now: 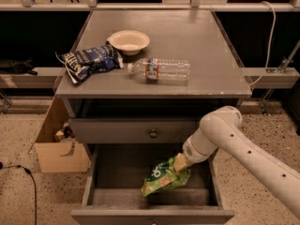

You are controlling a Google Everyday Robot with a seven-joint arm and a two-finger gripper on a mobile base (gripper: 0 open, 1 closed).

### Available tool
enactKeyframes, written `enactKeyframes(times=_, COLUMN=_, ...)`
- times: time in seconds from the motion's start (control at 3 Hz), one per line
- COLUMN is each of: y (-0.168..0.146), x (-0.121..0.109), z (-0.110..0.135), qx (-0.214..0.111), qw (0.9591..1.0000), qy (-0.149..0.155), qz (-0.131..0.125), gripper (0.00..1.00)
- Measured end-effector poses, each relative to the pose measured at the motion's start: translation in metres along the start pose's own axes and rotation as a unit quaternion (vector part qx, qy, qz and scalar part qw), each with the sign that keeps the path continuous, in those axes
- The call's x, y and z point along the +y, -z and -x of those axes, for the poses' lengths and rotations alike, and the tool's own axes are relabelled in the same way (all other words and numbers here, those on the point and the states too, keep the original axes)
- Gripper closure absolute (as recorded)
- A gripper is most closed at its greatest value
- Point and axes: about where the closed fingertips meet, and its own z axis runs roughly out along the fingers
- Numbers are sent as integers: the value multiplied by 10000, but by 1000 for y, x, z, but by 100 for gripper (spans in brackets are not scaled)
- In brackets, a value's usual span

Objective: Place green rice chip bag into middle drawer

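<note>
The green rice chip bag [165, 178] is light green with a dark round logo. It hangs tilted inside the open middle drawer [112, 172], just above the drawer's floor, near the right side. My gripper [179, 163] reaches down from the white arm at the right and is shut on the bag's upper right corner. The drawer is pulled out, with its side walls and inner floor showing.
A closed grey drawer with a round knob [153, 133] sits above the open one. On the cabinet top [197, 36] lie a dark blue chip bag [89, 62], a cream bowl [128, 41] and a clear water bottle [159, 71]. A cardboard box [58, 149] stands on the floor at left.
</note>
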Motion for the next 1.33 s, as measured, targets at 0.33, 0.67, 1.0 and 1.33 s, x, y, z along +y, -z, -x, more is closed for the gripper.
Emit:
enactKeyframes(times=0.33, y=-23, x=-2, z=13, qx=163, qw=9993, qy=-233, qz=-246, gripper=100)
enactKeyframes(times=0.67, y=-48, x=-18, z=37, qx=253, qw=9961, qy=-687, qz=-497, gripper=100)
enactKeyframes(times=1.0, y=-48, x=-18, z=37, qx=253, qw=9961, qy=-687, qz=-497, gripper=100)
enactKeyframes(times=1.33, y=-35, x=-23, z=3, qx=262, qw=9965, qy=-669, qz=-421, gripper=100)
